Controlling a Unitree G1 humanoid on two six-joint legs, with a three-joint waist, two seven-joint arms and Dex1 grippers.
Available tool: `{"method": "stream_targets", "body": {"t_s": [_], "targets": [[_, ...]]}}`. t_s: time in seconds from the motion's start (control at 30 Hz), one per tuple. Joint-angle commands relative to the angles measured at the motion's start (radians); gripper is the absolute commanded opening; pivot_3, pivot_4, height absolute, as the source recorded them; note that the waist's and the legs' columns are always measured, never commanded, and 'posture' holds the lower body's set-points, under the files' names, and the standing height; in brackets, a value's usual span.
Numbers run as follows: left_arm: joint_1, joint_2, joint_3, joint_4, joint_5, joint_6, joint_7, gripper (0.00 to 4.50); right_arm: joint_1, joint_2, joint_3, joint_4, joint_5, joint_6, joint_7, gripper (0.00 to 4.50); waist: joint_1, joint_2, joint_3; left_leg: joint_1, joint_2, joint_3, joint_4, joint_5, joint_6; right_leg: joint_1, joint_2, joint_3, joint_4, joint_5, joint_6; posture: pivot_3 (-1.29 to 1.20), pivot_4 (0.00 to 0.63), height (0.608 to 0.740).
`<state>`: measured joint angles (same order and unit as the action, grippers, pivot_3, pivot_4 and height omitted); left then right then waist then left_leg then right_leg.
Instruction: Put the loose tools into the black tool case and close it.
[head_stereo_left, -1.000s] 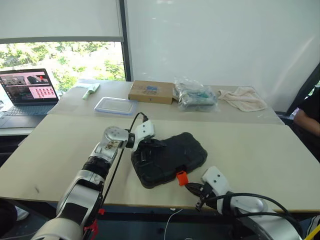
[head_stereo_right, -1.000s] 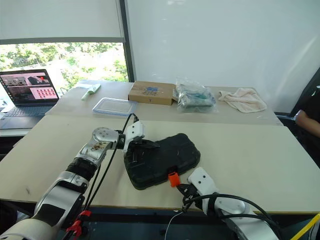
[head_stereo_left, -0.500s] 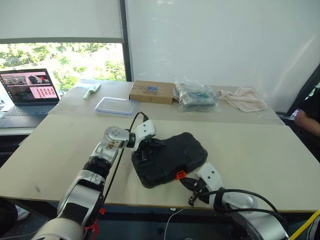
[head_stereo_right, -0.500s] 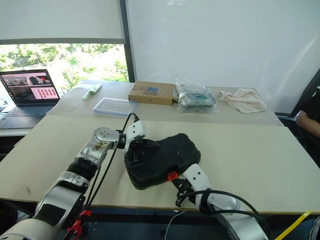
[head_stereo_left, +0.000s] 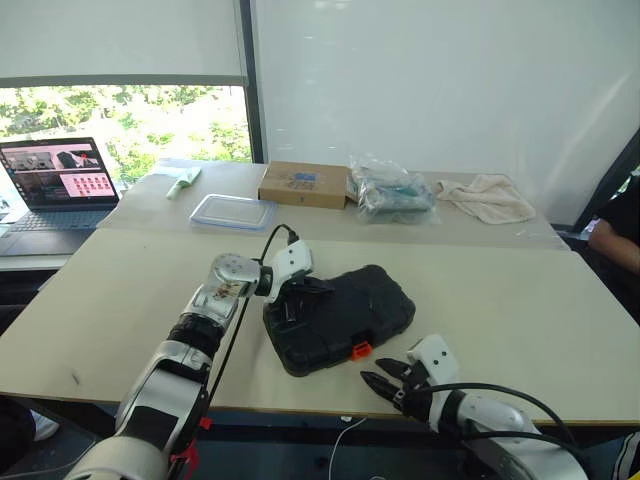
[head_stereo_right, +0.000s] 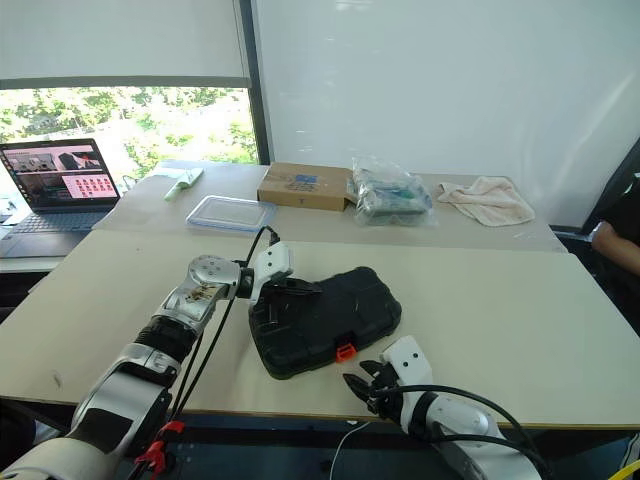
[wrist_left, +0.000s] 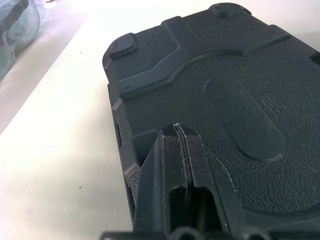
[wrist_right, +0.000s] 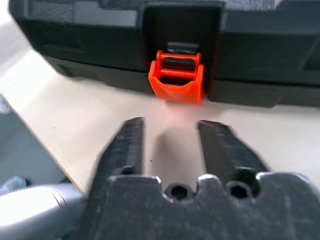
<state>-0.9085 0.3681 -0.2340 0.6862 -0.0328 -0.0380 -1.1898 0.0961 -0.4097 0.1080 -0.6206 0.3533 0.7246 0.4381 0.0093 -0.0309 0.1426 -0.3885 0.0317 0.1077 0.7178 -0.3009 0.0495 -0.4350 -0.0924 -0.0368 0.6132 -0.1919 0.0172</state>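
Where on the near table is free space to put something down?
The widest bare patch lies between the black tool case and the table's right edge. Another lies left of the left gripper, toward the laptop. The front edge by the orange latch is crowded: the right gripper sits there.

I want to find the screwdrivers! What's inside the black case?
You can't see inside. The case is shut, lid down, with its orange latch at the front. Whatever is in it is covered.
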Motion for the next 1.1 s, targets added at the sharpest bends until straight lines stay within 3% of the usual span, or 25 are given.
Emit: {"method": "stream_targets", "body": {"t_s": [0.03,0.07,0.37,0.67,1.1], "targets": [[0.03,0.011,-0.022,0.001,0.026,0.022,-0.01,0.0,-0.005,0.024,0.014,-0.024,-0.025,-0.039,-0.038,3.49,0.0,0.0,0.0,0.0,0.0,0.0,0.0,0.0,0.0,0.0,0.0,0.0,0.0,0.0,0.0,0.0,0.15,0.74],[0.03,0.013,-0.022,-0.001,0.027,0.023,-0.011,0.0,-0.007,0.029,0.022,-0.018,-0.037,-0.047,-0.045,3.92,0.0,0.0,0.0,0.0,0.0,0.0,0.0,0.0,0.0,0.0,0.0,0.0,0.0,0.0,0.0,0.0,0.15,0.74],[0.031,0.014,-0.023,-0.007,0.028,0.029,-0.008,0.0,-0.048,0.082,0.037,0.033,-0.072,-0.088,-0.073,3.92,-0.002,0.0,0.0,0.0,0.0,0.0,0.0,0.0,0.0,0.0,0.0,0.0,0.0,0.0,0.0,0.0,0.15,0.74],[0.033,0.008,-0.023,-0.002,0.03,0.033,0.001,0.0,-0.079,0.126,0.049,0.053,-0.084,-0.089,-0.085,1.27,-0.012,0.0,0.0,0.0,0.0,0.0,0.0,0.0,0.0,0.0,0.0,0.0,0.001,0.0,0.0,0.0,0.15,0.74],[0.038,0.009,-0.027,0.008,0.037,0.035,0.003,0.0,-0.039,0.101,0.008,-0.036,-0.056,-0.163,-0.022,1.26,-0.013,0.0,0.0,0.0,0.0,0.0,0.0,0.0,0.0,0.0,0.0,0.0,0.001,0.0,0.0,0.0,0.15,0.74]]}}
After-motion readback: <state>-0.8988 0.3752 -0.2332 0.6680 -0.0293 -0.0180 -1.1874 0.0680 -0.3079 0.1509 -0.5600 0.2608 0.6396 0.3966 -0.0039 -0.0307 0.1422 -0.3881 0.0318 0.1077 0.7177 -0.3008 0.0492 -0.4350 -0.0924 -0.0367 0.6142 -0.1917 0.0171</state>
